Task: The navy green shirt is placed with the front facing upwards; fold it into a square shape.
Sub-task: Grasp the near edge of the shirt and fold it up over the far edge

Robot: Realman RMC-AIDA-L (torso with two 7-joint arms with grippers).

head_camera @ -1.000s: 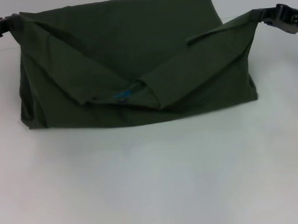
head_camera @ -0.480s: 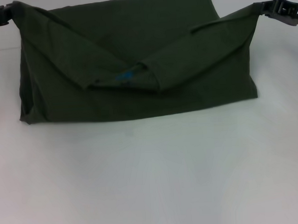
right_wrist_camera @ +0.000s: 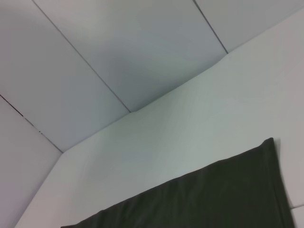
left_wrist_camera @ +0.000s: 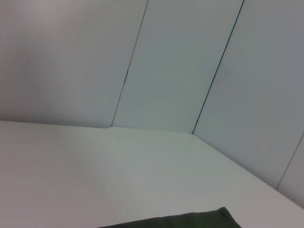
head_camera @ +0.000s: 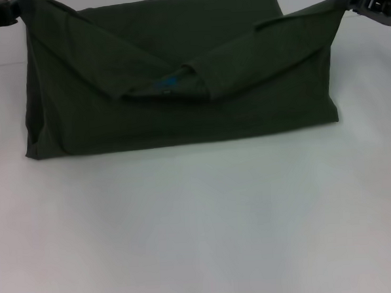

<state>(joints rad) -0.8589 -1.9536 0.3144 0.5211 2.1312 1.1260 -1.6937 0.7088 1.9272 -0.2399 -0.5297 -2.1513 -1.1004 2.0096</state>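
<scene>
Left claw [head_camera: 8, 15] and right claw [head_camera: 355, 1] each clamp corner of dark olive-green cotton shirt [head_camera: 181, 114], raised taut over white counter [head_camera: 199, 225] so fold falls square.

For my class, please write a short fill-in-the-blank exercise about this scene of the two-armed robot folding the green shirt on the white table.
1. The left claw and the right claw each hold one upper ____ of the navy green shirt.
2. The shirt rests on a ____ table.
3. The small logo near the shirt's middle fold is ____ in colour.

Missing words: corner; white; blue
</scene>
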